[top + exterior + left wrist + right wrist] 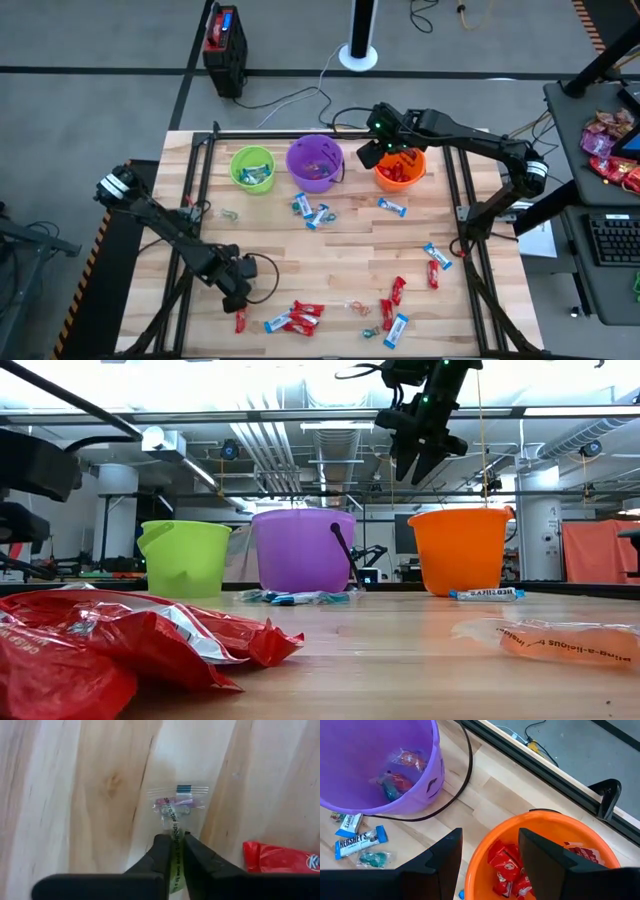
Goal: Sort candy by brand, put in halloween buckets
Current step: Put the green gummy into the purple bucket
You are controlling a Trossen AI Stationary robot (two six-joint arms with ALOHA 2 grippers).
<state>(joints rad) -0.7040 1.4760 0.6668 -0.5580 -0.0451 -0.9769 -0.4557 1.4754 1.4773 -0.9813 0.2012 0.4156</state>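
Three buckets stand in a row at the table's far side: lime green (pixel 252 168), purple (pixel 315 162) and orange (pixel 400 168). My right gripper (pixel 487 840) is open and empty above the orange bucket (pixel 540 850), which holds red candies (pixel 506 865). My left gripper (pixel 237 292) is near the table's front left, shut on a small clear wrapped candy (pixel 177 805) with a green printed strip. Loose blue-and-white candies (pixel 312 212) and red candies (pixel 305 315) lie flat on the wood. My left gripper pinches one end of the clear wrapper (pixel 174 831) between its two fingers, along the green strip. The rest of the wrapper reaches out past the fingertips over the wood. I cannot tell whether it is lifted or lies on the table.
The purple bucket (pixel 380 765) holds clear-wrapped candies, and the green one holds blue-and-white ones. A red candy (pixel 280 860) lies just beside my left gripper. More candies lie at the right (pixel 437 256) and front (pixel 397 290). A black frame rail (pixel 330 132) runs behind the buckets.
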